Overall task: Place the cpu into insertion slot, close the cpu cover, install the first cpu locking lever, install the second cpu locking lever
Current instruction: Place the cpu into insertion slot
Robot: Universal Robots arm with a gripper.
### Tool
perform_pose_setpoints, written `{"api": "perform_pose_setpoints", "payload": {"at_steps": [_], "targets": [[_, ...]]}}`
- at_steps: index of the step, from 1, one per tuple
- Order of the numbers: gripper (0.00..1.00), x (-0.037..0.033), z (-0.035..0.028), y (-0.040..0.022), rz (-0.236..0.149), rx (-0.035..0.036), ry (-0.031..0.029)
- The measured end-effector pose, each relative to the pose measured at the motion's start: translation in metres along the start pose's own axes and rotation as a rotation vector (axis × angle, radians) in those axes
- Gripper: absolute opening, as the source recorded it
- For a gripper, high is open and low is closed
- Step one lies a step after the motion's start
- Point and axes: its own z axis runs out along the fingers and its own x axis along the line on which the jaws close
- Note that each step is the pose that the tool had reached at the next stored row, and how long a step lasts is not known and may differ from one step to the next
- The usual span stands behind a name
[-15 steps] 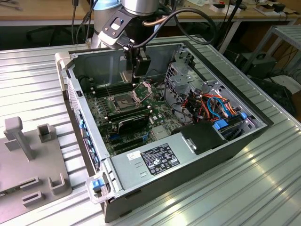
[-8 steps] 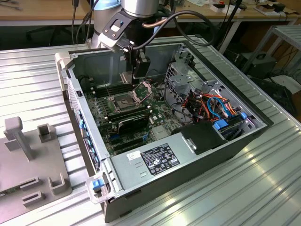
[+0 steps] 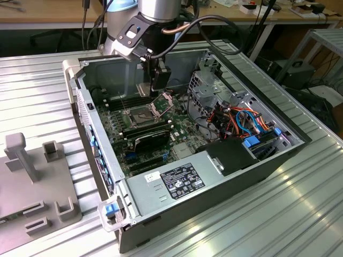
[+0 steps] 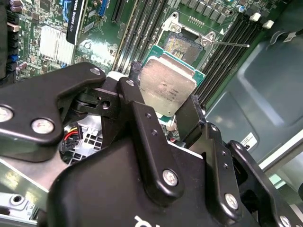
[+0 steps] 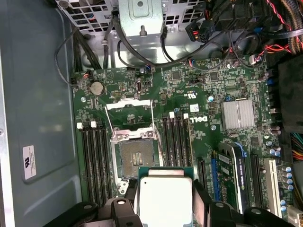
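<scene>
1. The black two-fingered gripper point(image 4: 165, 89) is clamped on the small flat square cpu with the silver-grey metal top point(image 4: 168, 78), a finger point(image 4: 137, 109) pressed to each of two opposite edges.
2. The chip is held in the air over the green circuit board point(image 5: 208, 137), close by the small square dark insertion slot with its thin silver rim point(image 5: 136, 158), and not seated in it.
3. The slot lies bare, and the thin silver-grey cpu cover frame point(image 3: 164, 105) stands tilted up beside it.
4. A thin wire locking lever point(image 4: 229, 44) juts out free.
5. All of this sits inside the open grey metal computer case point(image 3: 203, 209), which rests on a ribbed metal table point(image 3: 300, 214).
</scene>
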Motion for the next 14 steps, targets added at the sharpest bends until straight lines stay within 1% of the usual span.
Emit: {"api": "perform_pose_setpoints", "payload": {"at_steps": [4,14], "targets": [[0.55,0.0001,0.003,-0.0001,0.0,0.0,0.0004],[0.55,0.0002,0.0082,-0.0003,0.0,-0.0001,0.0005]]}}
